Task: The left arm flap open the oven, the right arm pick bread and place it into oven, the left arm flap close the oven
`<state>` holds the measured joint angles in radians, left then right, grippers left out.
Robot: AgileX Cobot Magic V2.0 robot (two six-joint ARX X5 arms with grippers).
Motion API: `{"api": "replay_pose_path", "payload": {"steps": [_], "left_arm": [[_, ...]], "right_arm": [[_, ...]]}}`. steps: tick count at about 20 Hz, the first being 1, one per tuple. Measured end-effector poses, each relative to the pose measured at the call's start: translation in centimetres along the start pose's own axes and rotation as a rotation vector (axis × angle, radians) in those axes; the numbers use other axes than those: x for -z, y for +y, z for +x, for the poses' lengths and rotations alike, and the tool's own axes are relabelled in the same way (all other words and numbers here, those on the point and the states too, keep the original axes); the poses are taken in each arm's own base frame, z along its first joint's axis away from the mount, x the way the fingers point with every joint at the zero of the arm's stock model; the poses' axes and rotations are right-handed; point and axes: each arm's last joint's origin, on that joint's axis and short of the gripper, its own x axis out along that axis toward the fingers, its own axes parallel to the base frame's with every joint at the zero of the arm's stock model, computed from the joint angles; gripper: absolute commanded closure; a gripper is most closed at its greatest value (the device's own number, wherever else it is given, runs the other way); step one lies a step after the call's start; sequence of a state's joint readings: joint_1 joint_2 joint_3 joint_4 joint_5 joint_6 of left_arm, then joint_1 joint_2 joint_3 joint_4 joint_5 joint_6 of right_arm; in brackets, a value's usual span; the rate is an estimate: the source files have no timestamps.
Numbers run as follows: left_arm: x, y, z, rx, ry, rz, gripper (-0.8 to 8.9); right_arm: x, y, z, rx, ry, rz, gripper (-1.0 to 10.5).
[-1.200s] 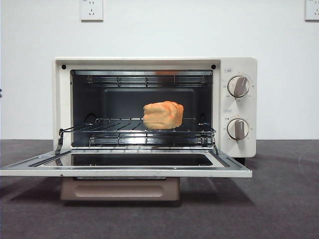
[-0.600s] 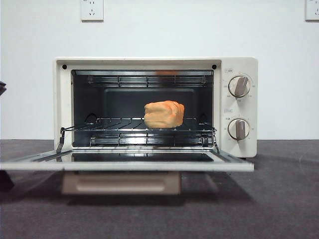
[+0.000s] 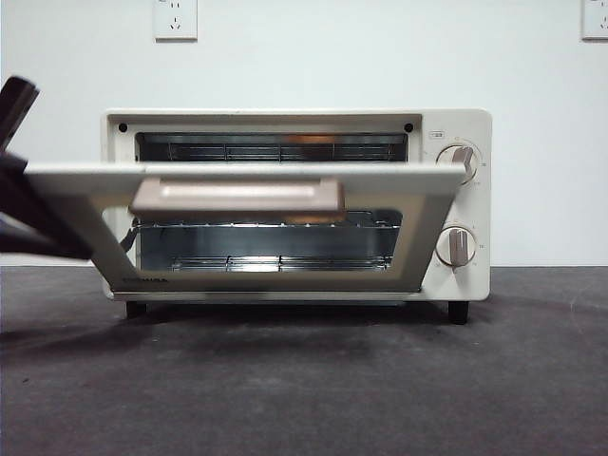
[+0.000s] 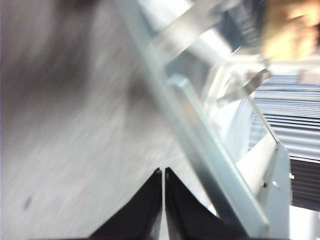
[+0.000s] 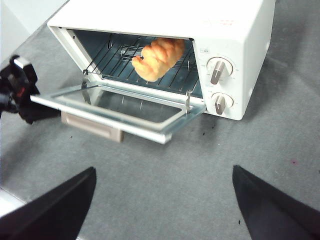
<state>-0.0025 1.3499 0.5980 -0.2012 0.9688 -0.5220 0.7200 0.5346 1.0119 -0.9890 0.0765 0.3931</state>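
Note:
The cream-white oven (image 3: pixel 285 118) stands at the middle of the table with its glass door (image 3: pixel 418 228) swung about halfway up, tan handle (image 3: pixel 237 197) facing me. My left gripper (image 3: pixel 38 228) is shut and sits against the underside of the door's left end; the left wrist view shows its jaws (image 4: pixel 163 172) closed beside the door frame (image 4: pixel 200 145). The bread (image 5: pixel 157 57) lies on the wire rack (image 5: pixel 125 52) inside; in the front view the door hides it. My right gripper (image 5: pixel 164 172) is open and empty, held back in front of the oven (image 5: pixel 235 30).
The oven's two knobs (image 3: pixel 458 245) are on its right side. Dark grey tabletop (image 3: pixel 304 389) stretches in front of the oven. A white wall with two sockets (image 3: pixel 175 17) is behind it.
The oven door has swung up from lying flat to about halfway shut. The left gripper has come in from the left under the door's left end. The bread is now hidden in the front view.

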Motion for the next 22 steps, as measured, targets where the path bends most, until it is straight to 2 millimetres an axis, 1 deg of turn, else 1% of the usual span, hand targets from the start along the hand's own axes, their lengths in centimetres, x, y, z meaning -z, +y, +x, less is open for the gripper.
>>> {"api": "replay_pose_path", "payload": {"steps": [6, 11, 14, 17, 20, 22], "left_arm": [[-3.0, -3.3, -0.9, 0.028, -0.088, 0.103, 7.98], [-4.9, -5.3, -1.4, 0.126, -0.222, 0.194, 7.98], [-5.4, -6.0, -1.6, 0.169, -0.265, 0.190, 7.98], [-5.4, -6.2, -1.7, 0.187, -0.265, 0.170, 7.98], [-5.2, -6.6, -2.0, 0.213, -0.240, 0.173, 7.97], [-4.7, -7.4, -2.5, 0.236, -0.235, 0.203, 7.97]], "right_arm": [[-0.1, 0.0, 0.0, -0.002, -0.006, 0.005, 5.1], [-0.1, 0.0, 0.0, -0.002, -0.006, 0.005, 5.1], [-0.1, 0.0, 0.0, -0.002, -0.006, 0.005, 5.1], [-0.1, 0.0, 0.0, -0.002, -0.006, 0.005, 5.1], [-0.1, 0.0, 0.0, -0.002, -0.006, 0.005, 5.1], [-0.1, 0.0, 0.0, -0.002, -0.006, 0.005, 5.1]]}}
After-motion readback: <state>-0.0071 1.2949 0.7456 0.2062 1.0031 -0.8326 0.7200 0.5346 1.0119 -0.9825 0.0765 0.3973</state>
